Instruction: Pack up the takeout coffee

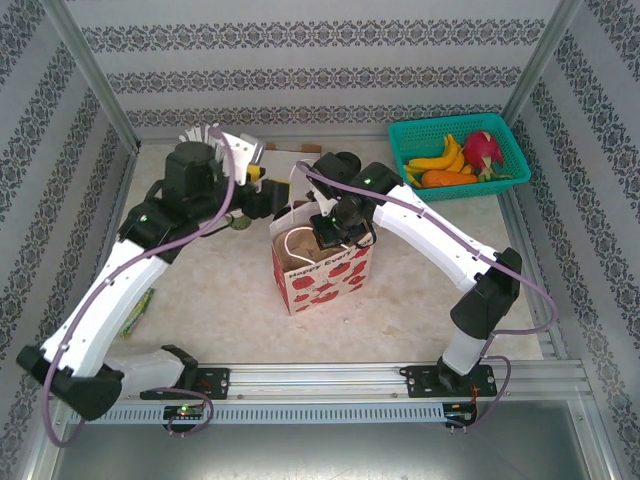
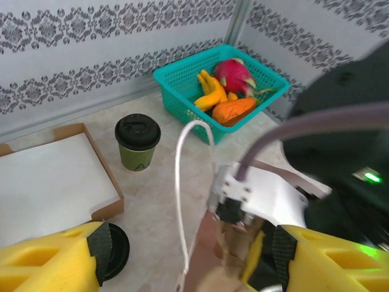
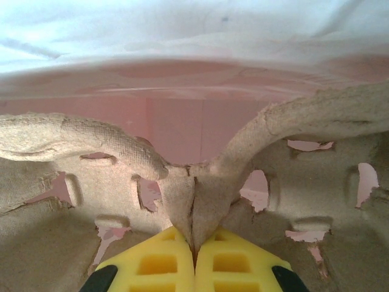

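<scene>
The takeout coffee (image 2: 138, 143), a green paper cup with a black lid, stands upright on the table in the left wrist view, beyond my left gripper. My left gripper (image 2: 191, 255) is open, its yellow fingers wide apart well above the bag's rim, with nothing held. A second black lid (image 2: 115, 250) shows beside its left finger. The red-printed paper bag (image 1: 322, 270) stands mid-table. My right gripper (image 3: 194, 249) reaches down into the bag (image 1: 335, 235), shut on the centre ridge of a pulp cup carrier (image 3: 121, 176).
A teal basket (image 1: 500, 135) of bananas, a dragon fruit and a carrot sits at the back right. A brown-edged box with white paper (image 2: 48, 176) lies left of the coffee. White wrapped sticks (image 1: 205, 133) stand at the back left.
</scene>
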Tool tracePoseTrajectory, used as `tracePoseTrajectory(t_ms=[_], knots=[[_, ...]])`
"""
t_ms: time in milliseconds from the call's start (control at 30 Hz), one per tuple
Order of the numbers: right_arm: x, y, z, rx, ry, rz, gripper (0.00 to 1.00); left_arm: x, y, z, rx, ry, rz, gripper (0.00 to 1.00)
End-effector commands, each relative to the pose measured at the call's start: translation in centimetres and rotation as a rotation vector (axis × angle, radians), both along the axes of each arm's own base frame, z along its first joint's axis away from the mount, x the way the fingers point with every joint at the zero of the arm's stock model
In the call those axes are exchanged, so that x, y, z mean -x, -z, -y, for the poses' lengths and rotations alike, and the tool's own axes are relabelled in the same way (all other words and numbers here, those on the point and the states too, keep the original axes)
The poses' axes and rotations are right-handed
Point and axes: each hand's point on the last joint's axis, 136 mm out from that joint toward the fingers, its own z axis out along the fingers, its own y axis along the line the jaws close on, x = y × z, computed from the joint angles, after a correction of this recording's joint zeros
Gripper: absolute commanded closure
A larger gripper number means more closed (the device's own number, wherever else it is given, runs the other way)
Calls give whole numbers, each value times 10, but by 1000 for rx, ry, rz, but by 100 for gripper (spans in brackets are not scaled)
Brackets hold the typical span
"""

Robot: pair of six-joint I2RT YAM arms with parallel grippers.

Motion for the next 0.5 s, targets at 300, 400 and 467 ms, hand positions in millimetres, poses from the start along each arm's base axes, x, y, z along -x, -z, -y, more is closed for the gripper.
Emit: tracePoseTrajectory(t_ms=[300,400,467], knots=[[-4,-15,-1,-56,31,32,100,59,49,16,2,241,-216,27],[-4,-14,1,-52,36,29,100,62,56,21,-13,279,-241,28],[-4,-15,1,-53,37,32,100,61,62,24,-31,293,-255,28]])
